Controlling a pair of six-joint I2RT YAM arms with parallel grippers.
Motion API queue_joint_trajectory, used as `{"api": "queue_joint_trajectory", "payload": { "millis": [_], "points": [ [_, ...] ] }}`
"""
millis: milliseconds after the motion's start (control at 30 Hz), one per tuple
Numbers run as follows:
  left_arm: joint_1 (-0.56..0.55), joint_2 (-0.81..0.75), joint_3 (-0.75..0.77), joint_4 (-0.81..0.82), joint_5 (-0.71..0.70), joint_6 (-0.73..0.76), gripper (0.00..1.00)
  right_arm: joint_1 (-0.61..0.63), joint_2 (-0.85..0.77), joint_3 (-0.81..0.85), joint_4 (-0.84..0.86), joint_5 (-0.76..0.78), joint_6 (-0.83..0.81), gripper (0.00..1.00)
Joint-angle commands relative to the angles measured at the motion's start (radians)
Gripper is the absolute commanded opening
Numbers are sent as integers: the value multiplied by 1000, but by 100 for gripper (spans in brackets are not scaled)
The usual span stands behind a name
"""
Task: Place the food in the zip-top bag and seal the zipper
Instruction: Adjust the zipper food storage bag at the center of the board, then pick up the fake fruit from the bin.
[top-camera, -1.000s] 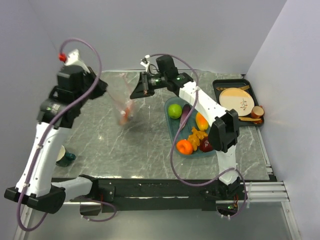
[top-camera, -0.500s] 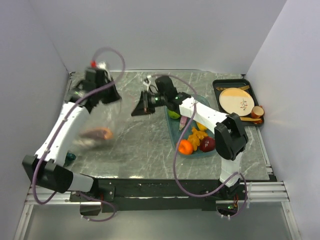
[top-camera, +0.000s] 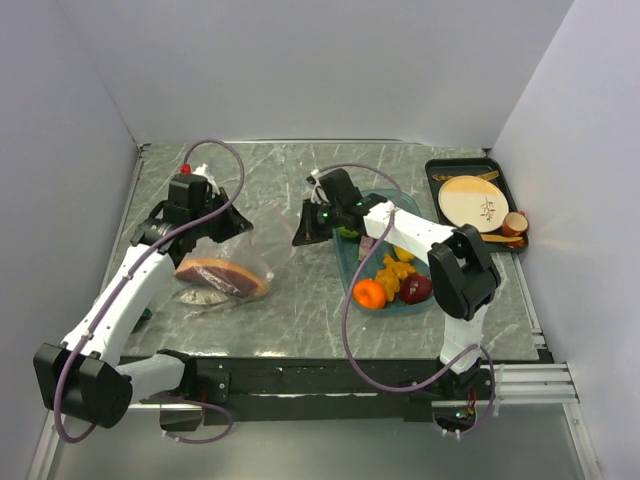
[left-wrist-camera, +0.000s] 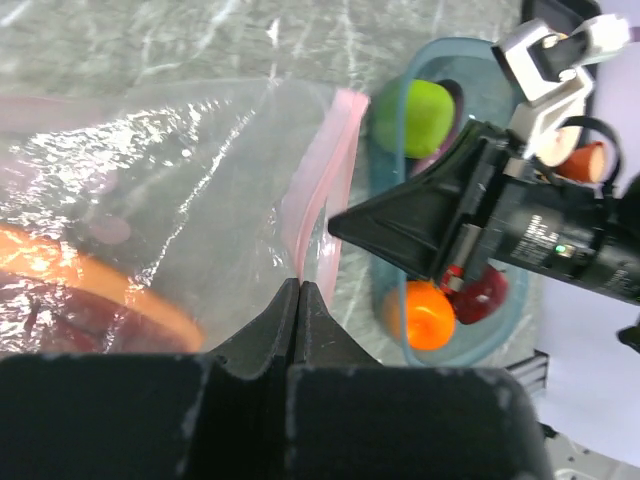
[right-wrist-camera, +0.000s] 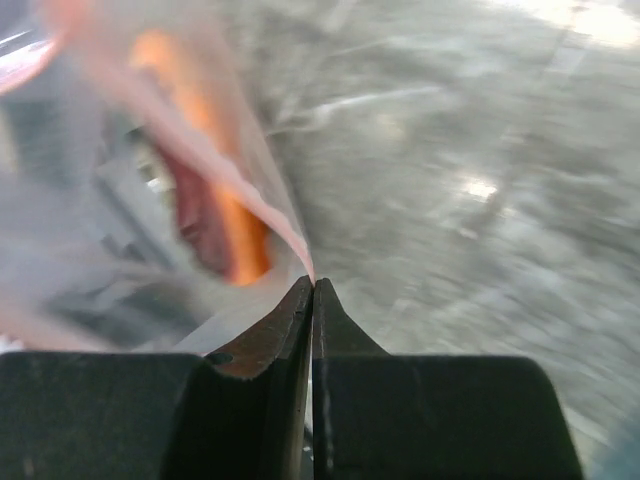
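Observation:
The zip-top bag (top-camera: 228, 283) lies on the table's left half with the brown-red fish slice (top-camera: 220, 277) inside it. My left gripper (left-wrist-camera: 300, 282) is shut on the pink zipper (left-wrist-camera: 322, 180) at the bag's mouth. My right gripper (right-wrist-camera: 312, 280) points left, its jaws together apart from a hairline gap. The pink strip's edge runs right into their tips. The lime (left-wrist-camera: 422, 115), orange (top-camera: 369, 293), dark red apple (top-camera: 415, 289), purple slice (top-camera: 368, 245) and orange-yellow bits (top-camera: 395, 270) lie in the teal tray (top-camera: 345, 262).
A black tray (top-camera: 432, 175) with a beige plate (top-camera: 472, 200) and cups stands at the back right. White walls close in the table on the left, back and right. The right arm's forearm (top-camera: 400, 225) stretches over the teal tray.
The left arm swung down and forward, bringing the bag from hanging in the air to lying on the table. The right gripper followed, moving nearer and lower.

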Motion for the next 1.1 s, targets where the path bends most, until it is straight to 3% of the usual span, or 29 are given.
{"api": "queue_joint_trajectory", "payload": {
  "millis": [0, 133, 267, 400, 500, 733, 933, 1067],
  "points": [
    [-13, 27, 79, 10, 55, -20, 1, -21, -98, -55, -10, 130, -18, 8],
    [-24, 49, 119, -29, 58, -4, 1, -24, -119, -86, 21, 149, -8, 8],
    [-33, 41, 99, -20, 57, -1, 1, -27, -187, -140, 29, 211, -18, 32],
    [-39, 53, 73, 17, 81, -4, 1, -73, -342, -251, 104, 209, 8, 43],
    [-50, 67, 73, 31, 84, -3, 1, -117, -435, -277, 51, 291, -2, 61],
    [-64, 87, 88, 36, 91, 22, 1, -231, -520, -308, -156, 341, -31, 64],
    [-67, 104, 88, 49, 92, 48, 1, -236, -607, -377, -302, 276, -50, 71],
    [-67, 119, 93, 55, 101, 49, 1, -236, -659, -493, -316, 350, 27, 76]
  ]
}}
